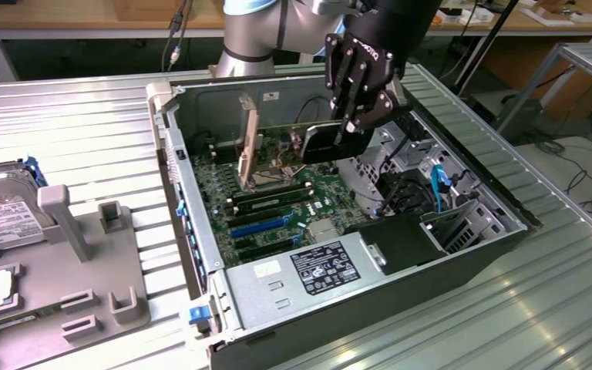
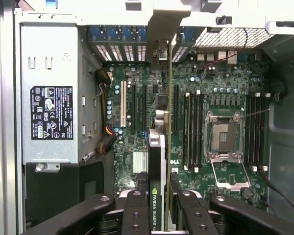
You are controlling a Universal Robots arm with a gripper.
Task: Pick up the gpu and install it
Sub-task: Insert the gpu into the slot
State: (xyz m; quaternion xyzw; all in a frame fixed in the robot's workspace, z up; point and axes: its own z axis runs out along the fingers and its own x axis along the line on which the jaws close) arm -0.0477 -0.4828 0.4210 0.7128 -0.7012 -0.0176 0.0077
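The gpu [image 1: 320, 143] hangs upright inside the open computer case [image 1: 502, 208], with its dark side facing the exterior view's right. Its green board and pale metal bracket strip [image 1: 244, 139] point toward the exterior view's left. My gripper [image 1: 356, 123] comes down from above and is shut on the card's dark end. In the wrist view the gpu [image 2: 157, 156] appears edge-on, running over the motherboard's expansion slots [image 2: 123, 105], and my black fingers [image 2: 136, 213] clamp it from both sides. Whether its lower edge touches a slot I cannot tell.
A power supply [image 1: 311, 270] with a black label fills the case's near end. Memory sticks [image 1: 270, 199] and an open CPU socket [image 2: 225, 137] lie beside the card. A hard drive [image 1: 3, 212] rests in a grey fixture [image 1: 80, 262] at the exterior view's left. A blue cable [image 1: 440, 183] hangs by the drive cage.
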